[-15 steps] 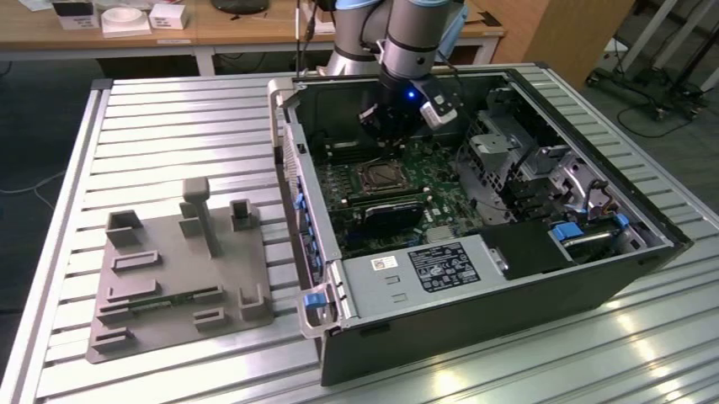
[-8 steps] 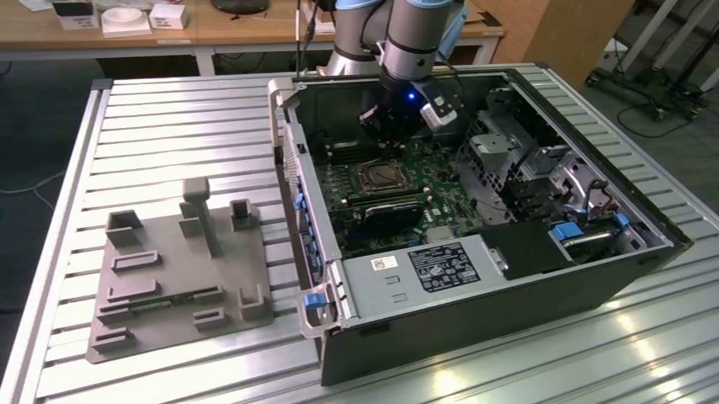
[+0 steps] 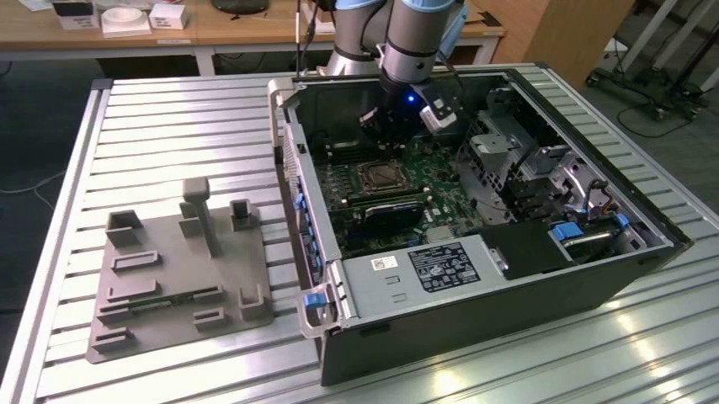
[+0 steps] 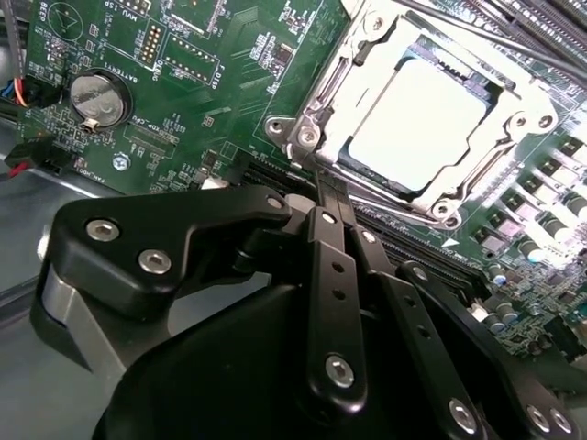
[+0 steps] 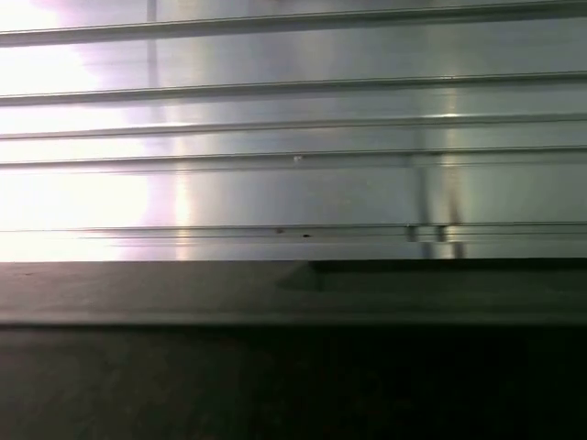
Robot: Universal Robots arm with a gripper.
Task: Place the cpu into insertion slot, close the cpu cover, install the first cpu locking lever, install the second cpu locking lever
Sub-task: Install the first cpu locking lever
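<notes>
I think I am working in a robot lab or a workshop. A big robot arm (image 3: 416, 34) stands at a table (image 3: 168, 109) made of long shiny metal strips. On the table lies an open computer case (image 3: 629, 278) with its green board (image 3: 450, 172) showing. Beside the case is a grey plastic tray (image 3: 168, 278) with little holders on it. Behind the table is a wooden desk (image 3: 236, 29) with small white boxes (image 3: 124, 21). Black cables (image 3: 663, 114) lie on the dark floor (image 3: 34, 126).
</notes>
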